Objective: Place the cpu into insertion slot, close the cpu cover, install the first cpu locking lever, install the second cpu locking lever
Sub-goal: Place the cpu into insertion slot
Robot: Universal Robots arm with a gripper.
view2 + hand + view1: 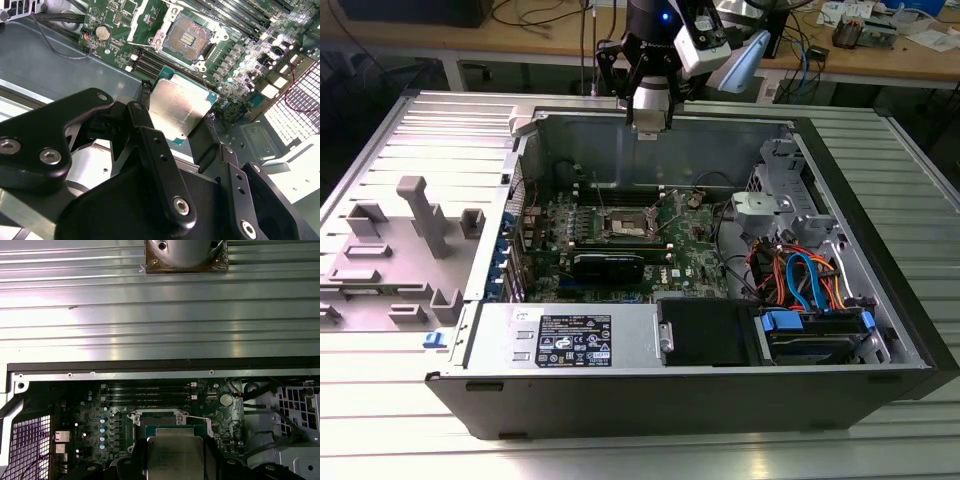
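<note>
Gripper (pixel 175 127): clamped on the cpu (pixel 182 102) by its edges, raised over the open case (pixel 720 400)
Insertion slot (pixel 187 36): uncovered, lower than the gripper and well apart from the cpu

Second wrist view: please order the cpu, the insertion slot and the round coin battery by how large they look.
1. The cpu looks largest, but it is nearest the camera, so its true size against the slot is unsure.
2. The insertion slot.
3. The coin battery, clearly smallest.
</note>
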